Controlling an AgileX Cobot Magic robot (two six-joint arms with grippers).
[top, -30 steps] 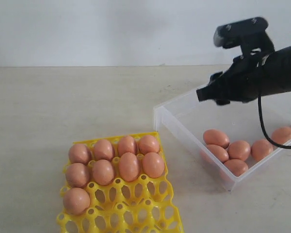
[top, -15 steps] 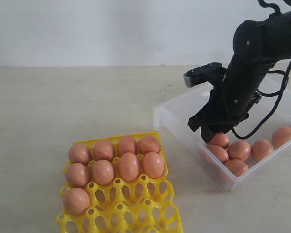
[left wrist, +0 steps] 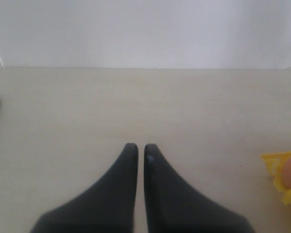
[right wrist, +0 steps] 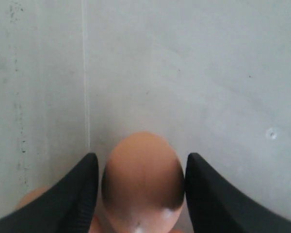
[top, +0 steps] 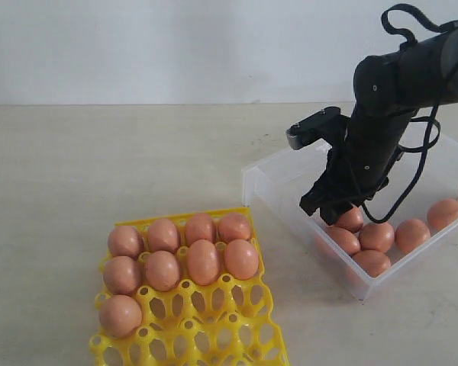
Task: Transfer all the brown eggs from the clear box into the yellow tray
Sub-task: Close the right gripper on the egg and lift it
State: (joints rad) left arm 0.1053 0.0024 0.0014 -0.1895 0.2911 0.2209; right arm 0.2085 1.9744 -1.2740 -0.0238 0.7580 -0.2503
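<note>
The clear box [top: 278, 217] is being seen at right in the exterior frame, the yellow tray [top: 214, 320] at lower left, nine brown eggs [top: 203, 261] being cradled there. The right gripper [top: 332, 217] is being held with jaws spread astride one boxed egg [right wrist: 143, 184], unclenched; the left gripper [left wrist: 137, 148] is being kept pressed together, empty.

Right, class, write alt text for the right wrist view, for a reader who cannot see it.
A brown egg sits between the two black fingers of the right end effector, open close on either side. Beneath is the pale floor of the clear box, and part of another egg shows beside one finger.
</note>
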